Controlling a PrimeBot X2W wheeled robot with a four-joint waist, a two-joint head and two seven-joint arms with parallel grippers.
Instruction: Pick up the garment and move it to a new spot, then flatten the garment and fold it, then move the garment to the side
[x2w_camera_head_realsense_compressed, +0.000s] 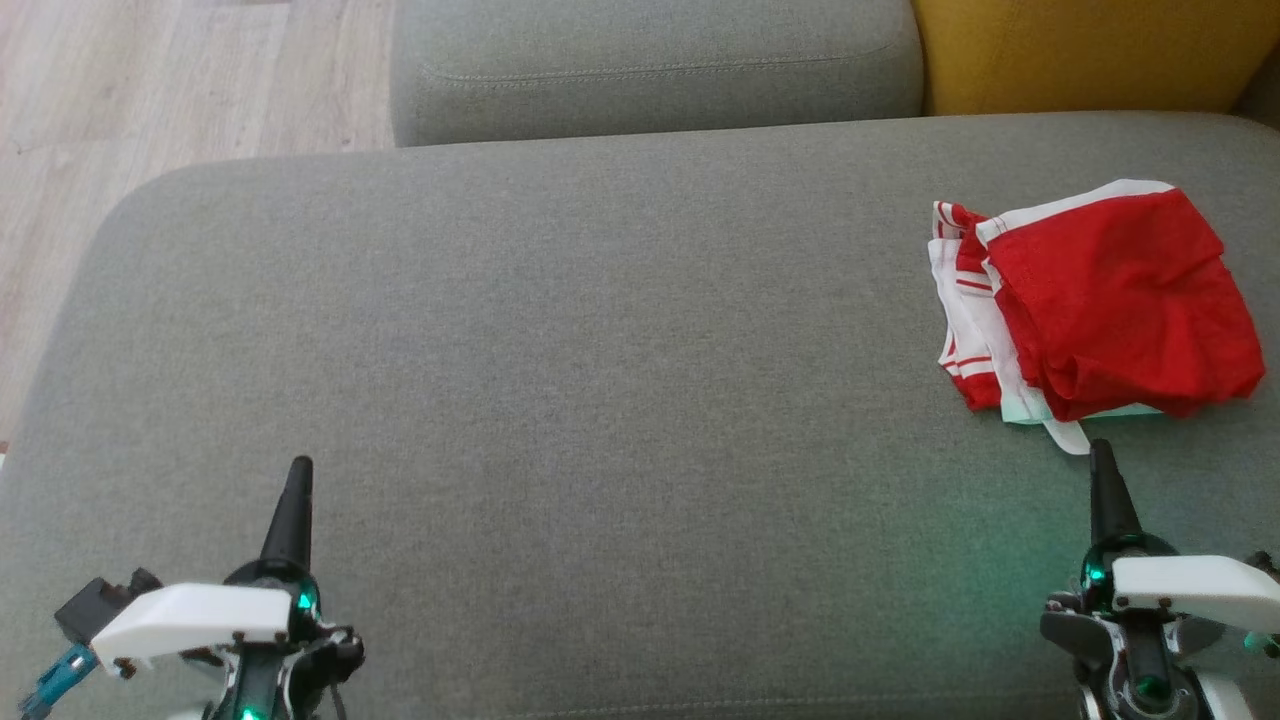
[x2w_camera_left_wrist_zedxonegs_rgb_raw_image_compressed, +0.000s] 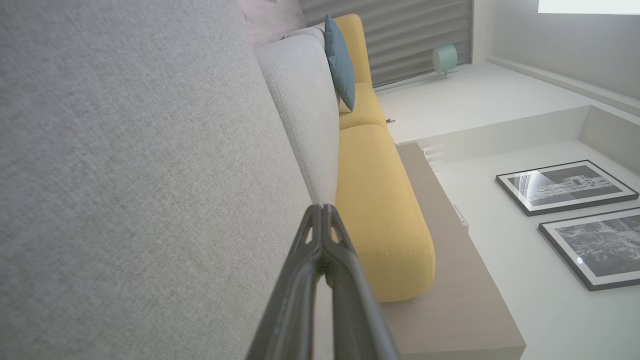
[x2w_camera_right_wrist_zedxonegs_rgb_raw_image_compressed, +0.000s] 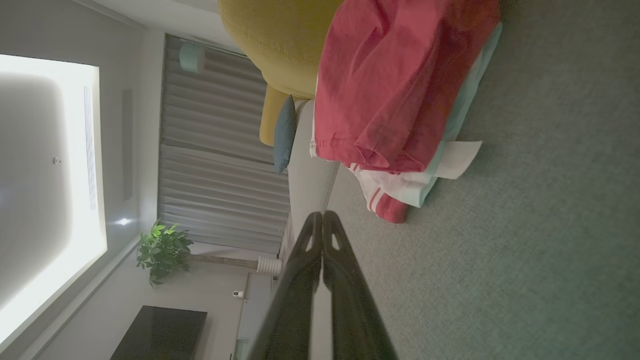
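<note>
The garment (x2w_camera_head_realsense_compressed: 1095, 305) is a folded bundle of red and white cloth with red stripes, lying at the right end of the grey sofa seat (x2w_camera_head_realsense_compressed: 600, 380). In the right wrist view the garment (x2w_camera_right_wrist_zedxonegs_rgb_raw_image_compressed: 395, 95) lies ahead of the fingers, apart from them. My right gripper (x2w_camera_head_realsense_compressed: 1101, 452) rests just below the garment's near edge, shut and holding nothing. At the lower left my left gripper (x2w_camera_head_realsense_compressed: 300, 468) is also shut and holds nothing, far from the cloth. Both wrist views show the fingertips pressed together, left gripper (x2w_camera_left_wrist_zedxonegs_rgb_raw_image_compressed: 323, 209) and right gripper (x2w_camera_right_wrist_zedxonegs_rgb_raw_image_compressed: 321, 216).
A grey backrest cushion (x2w_camera_head_realsense_compressed: 650, 65) stands behind the seat, with a yellow cushion (x2w_camera_head_realsense_compressed: 1090, 50) at the back right. Wooden floor (x2w_camera_head_realsense_compressed: 150, 90) lies beyond the seat's left edge. The seat's wide middle stretches bare between the grippers.
</note>
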